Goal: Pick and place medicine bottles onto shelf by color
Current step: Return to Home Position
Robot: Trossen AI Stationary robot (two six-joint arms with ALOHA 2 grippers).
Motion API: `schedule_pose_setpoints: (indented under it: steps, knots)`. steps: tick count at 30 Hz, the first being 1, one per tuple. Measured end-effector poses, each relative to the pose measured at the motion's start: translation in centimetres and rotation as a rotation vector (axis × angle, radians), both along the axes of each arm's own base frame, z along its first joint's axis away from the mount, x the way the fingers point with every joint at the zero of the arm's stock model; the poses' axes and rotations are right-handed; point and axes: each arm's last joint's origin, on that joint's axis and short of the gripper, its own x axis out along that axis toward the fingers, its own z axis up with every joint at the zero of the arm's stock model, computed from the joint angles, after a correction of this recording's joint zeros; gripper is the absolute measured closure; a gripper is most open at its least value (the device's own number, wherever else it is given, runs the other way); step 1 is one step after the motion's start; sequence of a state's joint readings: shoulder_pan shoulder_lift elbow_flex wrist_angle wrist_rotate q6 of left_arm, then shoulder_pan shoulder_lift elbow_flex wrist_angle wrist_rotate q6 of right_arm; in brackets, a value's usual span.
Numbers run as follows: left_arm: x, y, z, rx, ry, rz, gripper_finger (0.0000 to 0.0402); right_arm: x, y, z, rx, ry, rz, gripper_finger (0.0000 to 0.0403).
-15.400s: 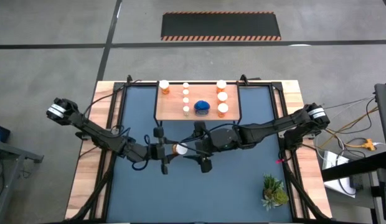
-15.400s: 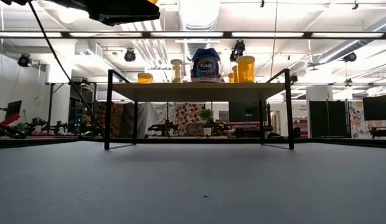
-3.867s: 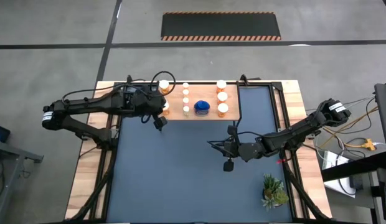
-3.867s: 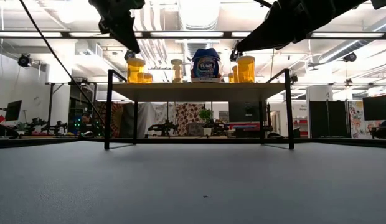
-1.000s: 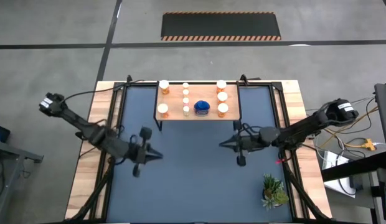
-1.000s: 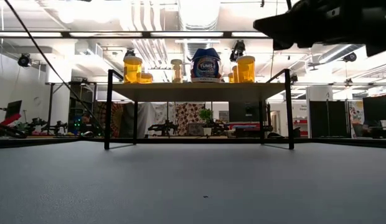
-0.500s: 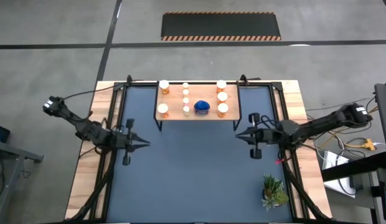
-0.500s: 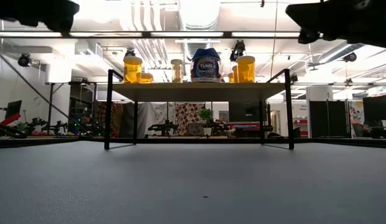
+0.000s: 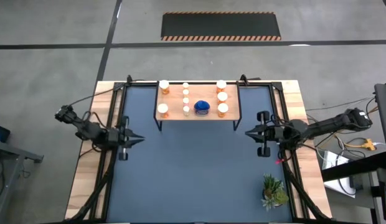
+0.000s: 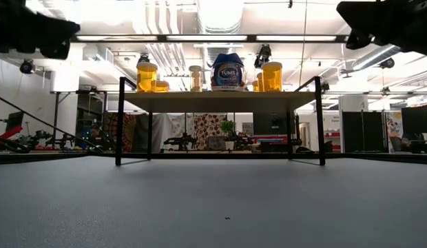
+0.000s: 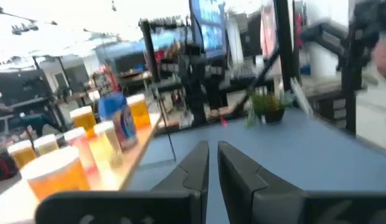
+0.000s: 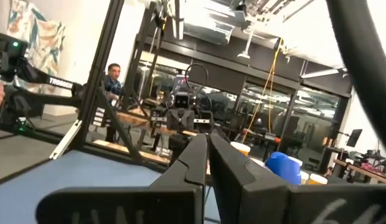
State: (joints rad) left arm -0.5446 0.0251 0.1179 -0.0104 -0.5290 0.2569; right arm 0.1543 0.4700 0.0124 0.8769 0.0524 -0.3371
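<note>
The left gripper (image 9: 141, 140) and the right gripper (image 9: 247, 132) are both black. Ahead of them, between the two, the shelf (image 9: 174, 102) is pale wood on black legs. On it the blue bottle (image 9: 202, 108) carries white lettering, the orange bottles (image 9: 162, 110) have white caps, and the pale bottles (image 9: 186, 98) are cream with white caps. Under both grippers the mat (image 9: 193, 174) is dark blue, framed by the light wooden table (image 9: 87, 180). Near the right gripper the plant (image 9: 274, 190) is green. The floor (image 9: 56, 62) is grey, and its black panel (image 9: 221, 26) has orange-striped edges.
</note>
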Motion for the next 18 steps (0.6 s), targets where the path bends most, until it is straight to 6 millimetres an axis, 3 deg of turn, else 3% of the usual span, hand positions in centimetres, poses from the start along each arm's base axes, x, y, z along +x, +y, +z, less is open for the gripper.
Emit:
schedule_pose_setpoints:
  steps: [13,18]
  knots:
    - [0.7,-0.4,-2.8,0.04,0.09,0.002,0.0385,0.2,0.0,-1.2,-0.02,0.133,-0.004,0.0394]
    - [0.7,-0.4,-2.8,0.029,0.074,0.001,0.0385,0.2,-0.1,-1.2,0.012,0.135,-0.032,0.0394]
